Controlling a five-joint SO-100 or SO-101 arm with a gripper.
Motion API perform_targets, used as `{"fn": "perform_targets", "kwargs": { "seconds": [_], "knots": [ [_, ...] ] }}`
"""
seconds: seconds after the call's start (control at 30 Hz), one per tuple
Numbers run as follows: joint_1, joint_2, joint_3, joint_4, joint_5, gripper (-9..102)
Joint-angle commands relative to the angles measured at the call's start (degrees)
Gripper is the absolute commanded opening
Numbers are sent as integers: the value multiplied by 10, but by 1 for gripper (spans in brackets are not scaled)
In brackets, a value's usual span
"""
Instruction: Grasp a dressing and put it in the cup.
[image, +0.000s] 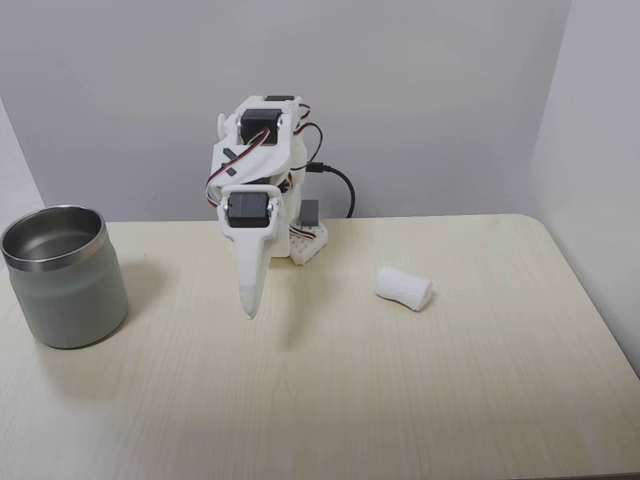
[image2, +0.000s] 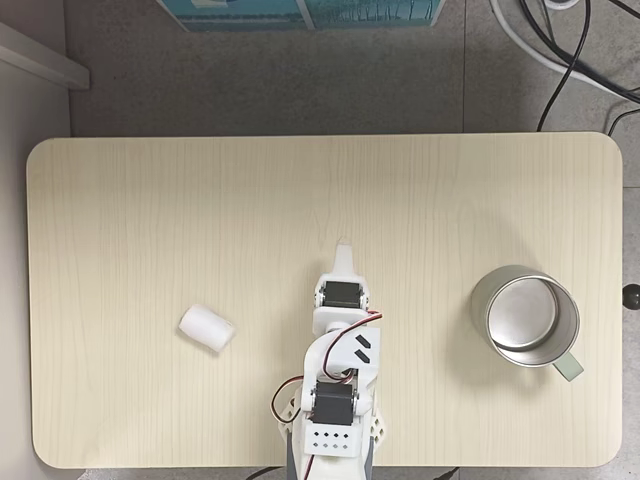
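The dressing (image: 404, 288) (image2: 207, 328) is a small white roll lying on its side on the wooden table, apart from everything. The cup (image: 66, 276) (image2: 525, 317) is a squat grey metal tumbler with a shiny inside, standing upright and empty at the opposite side of the table. Between them my white arm is folded over its base, and my gripper (image: 249, 305) (image2: 344, 250) points down toward the table with its fingers together, shut on nothing. It hangs clear of both dressing and cup.
The arm's base (image2: 330, 432) sits at one long table edge with red and black wires. Black cables (image2: 570, 50) and a teal box (image2: 300, 12) lie on the floor beyond the far edge. Grey walls stand behind in a fixed view.
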Motion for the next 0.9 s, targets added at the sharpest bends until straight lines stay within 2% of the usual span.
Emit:
{"fn": "perform_targets", "kwargs": {
  "seconds": [0.0,0.63,0.87],
  "knots": [
    [-11,-4,8,-3,-32,0],
    [11,-4,11,5,-19,0],
    [11,-5,47,21,-45,0]
  ]
}}
